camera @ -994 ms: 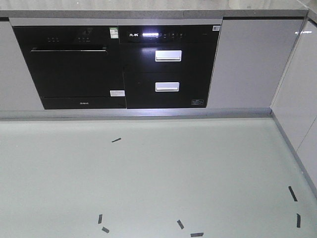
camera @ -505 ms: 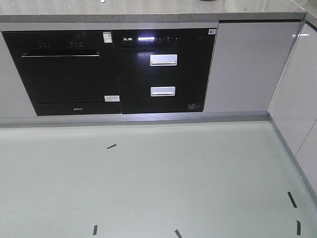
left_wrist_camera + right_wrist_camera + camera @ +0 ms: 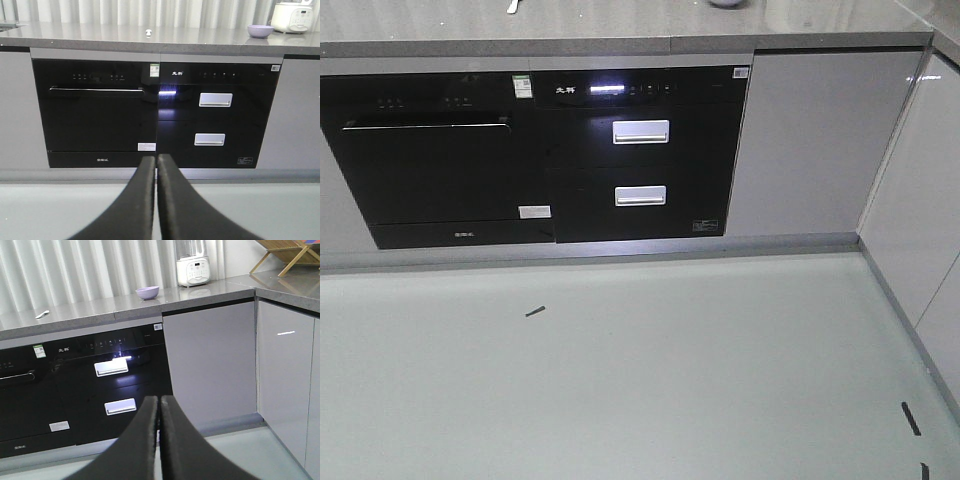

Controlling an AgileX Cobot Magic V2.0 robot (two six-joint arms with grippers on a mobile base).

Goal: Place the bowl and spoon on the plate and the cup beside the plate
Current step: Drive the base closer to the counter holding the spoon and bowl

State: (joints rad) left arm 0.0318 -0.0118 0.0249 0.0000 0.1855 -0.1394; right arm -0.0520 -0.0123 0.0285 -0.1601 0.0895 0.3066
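Your left hand (image 3: 152, 162) and right hand (image 3: 159, 401) are pinched tight, holding nothing. The bowl (image 3: 147, 292) and spoon (image 3: 42, 314) sit apart on the table (image 3: 100, 307), far off. The spoon looks light: pinch its handle. Grip the bowl's smooth rim firmly.

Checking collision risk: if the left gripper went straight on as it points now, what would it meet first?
The left gripper would probably meet the black appliance front, low down by its seam with the drawer unit; nothing shows between, though depth is unclear.

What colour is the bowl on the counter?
The bowl is lavender purple; clearest in the right wrist view.
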